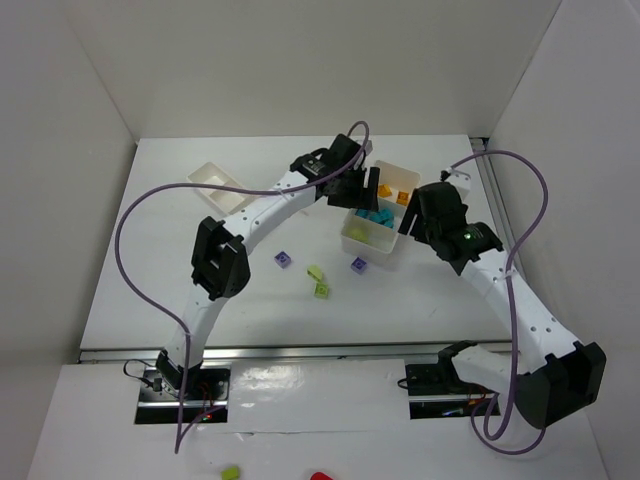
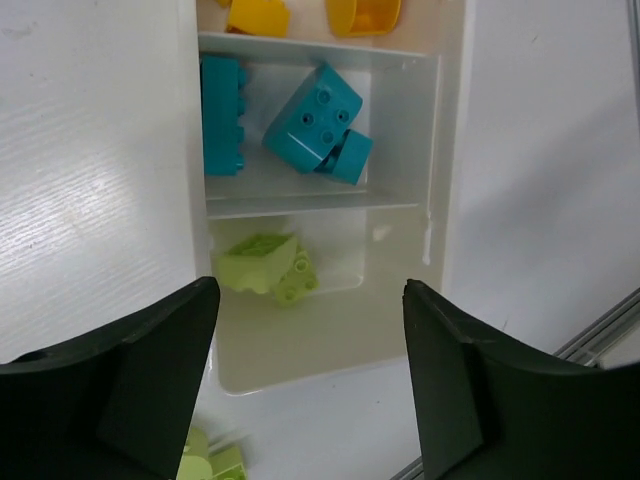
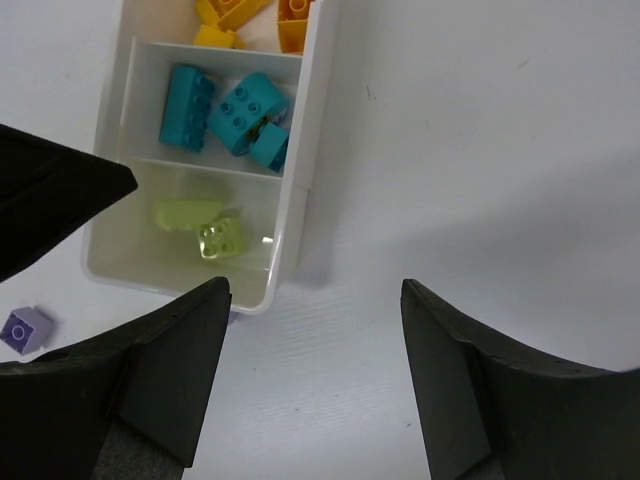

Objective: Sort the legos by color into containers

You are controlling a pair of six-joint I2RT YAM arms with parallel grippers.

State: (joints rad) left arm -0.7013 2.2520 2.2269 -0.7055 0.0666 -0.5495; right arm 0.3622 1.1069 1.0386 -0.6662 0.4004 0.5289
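The three-section white tray [image 1: 350, 242] stands right of centre. It holds orange-yellow legos [image 1: 404, 196] at the far end, cyan legos [image 2: 312, 118] in the middle and lime green legos [image 2: 262, 265] at the near end. My left gripper [image 1: 368, 190] is open and empty, hovering over the tray [image 2: 452, 150]. My right gripper [image 1: 410, 224] is open and empty beside the tray's right wall [image 3: 305, 130]. Two purple legos [image 1: 285, 260] [image 1: 358, 265] and two lime green legos [image 1: 315, 272] [image 1: 322, 290] lie loose on the table. The smaller tray [image 1: 205, 175] stands at the back left.
White walls enclose the table on the left, back and right. Purple cables loop above both arms. In the right wrist view one purple lego [image 3: 25, 328] lies left of the tray and the left gripper's dark finger [image 3: 50, 200] reaches in over it.
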